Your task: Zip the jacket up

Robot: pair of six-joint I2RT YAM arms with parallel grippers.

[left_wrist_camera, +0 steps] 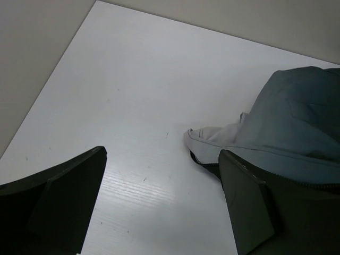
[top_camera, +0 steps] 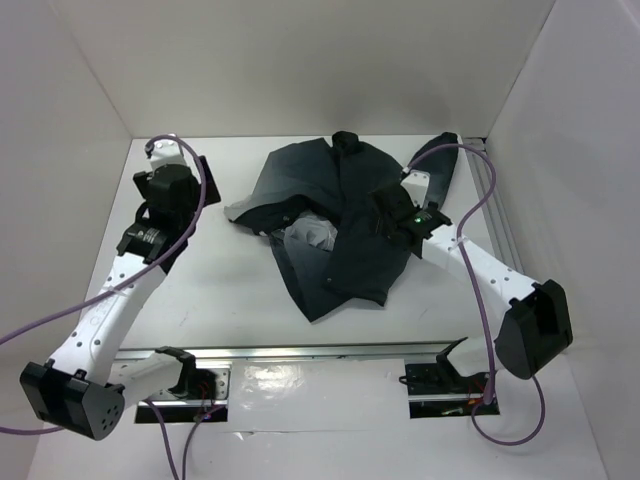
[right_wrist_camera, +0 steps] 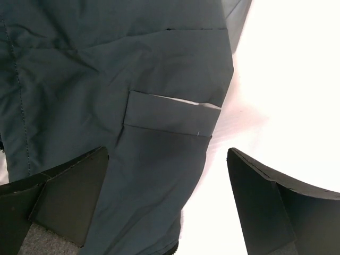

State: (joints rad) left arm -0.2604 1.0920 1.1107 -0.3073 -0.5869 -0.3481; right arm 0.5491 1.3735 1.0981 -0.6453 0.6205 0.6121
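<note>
I'm in a robot test cell, lab kit through and through, nobody's home. The metal rail (top_camera: 300, 352) is my marker. My left arm (top_camera: 105, 315) and right arm (top_camera: 485, 268) are fixed at it, and purple cables (top_camera: 478, 300) loop up from it. Beyond the rail runs a plain white table (top_camera: 220, 300). Past that, blank white panels (top_camera: 300, 60) box it in at the back and on both sides. One dark jacket (top_camera: 340, 230) lies out beyond the rail.
</note>
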